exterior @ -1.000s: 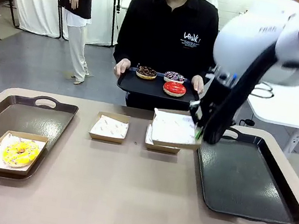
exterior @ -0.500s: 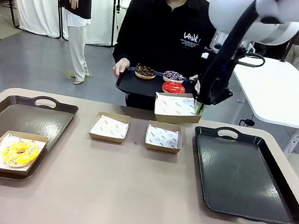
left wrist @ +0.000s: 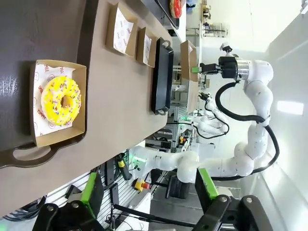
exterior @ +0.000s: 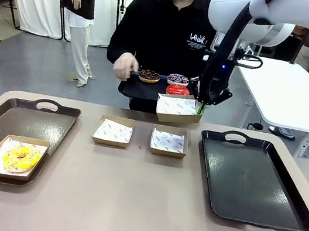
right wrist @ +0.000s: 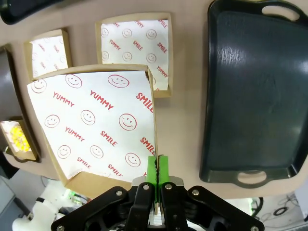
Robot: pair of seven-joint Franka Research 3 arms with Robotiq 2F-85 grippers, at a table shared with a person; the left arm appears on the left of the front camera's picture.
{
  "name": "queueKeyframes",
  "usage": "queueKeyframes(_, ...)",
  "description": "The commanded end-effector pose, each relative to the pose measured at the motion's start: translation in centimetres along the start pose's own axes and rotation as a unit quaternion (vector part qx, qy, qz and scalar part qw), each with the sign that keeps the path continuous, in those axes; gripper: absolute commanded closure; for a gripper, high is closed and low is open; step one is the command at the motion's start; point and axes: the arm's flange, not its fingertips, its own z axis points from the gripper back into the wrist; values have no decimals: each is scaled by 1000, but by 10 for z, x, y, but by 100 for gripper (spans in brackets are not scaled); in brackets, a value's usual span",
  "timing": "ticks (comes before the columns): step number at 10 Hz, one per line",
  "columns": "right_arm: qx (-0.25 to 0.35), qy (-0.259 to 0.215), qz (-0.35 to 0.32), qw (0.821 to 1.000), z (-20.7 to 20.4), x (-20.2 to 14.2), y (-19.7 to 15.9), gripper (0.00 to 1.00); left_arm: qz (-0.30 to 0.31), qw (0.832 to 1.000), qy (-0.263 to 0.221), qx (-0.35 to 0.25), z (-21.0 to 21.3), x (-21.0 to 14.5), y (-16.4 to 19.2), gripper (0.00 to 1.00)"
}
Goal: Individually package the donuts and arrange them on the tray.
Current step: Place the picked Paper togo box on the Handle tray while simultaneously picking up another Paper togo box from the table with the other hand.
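Two dark trays (exterior: 261, 187) on beige table (exterior: 127, 206); grey floor (exterior: 37, 72).

Yellow donut (left wrist: 61, 100) in paper-lined box (left wrist: 83, 96) on dark tray (left wrist: 38, 29) — left gripper (left wrist: 149, 190) agape.

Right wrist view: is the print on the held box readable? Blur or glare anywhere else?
Right wrist view: print on the held box is sharp; soft sheen on the black tray. Front view: the person's hand is motion-blurred. Left wrist view: rolled sideways, background washed out, yellow donut crisp.
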Motion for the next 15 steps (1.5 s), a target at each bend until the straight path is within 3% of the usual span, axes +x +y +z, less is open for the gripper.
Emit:
queueKeyframes(1,-15,4,-13,1000,3,8,6,100,9,1000,-14,-6,-7,-4,-1,0)
queueKeyframes(15,1,1,-2,1000,0,2,1,100,4,1000,-2,-1,-1,-1,1,0)
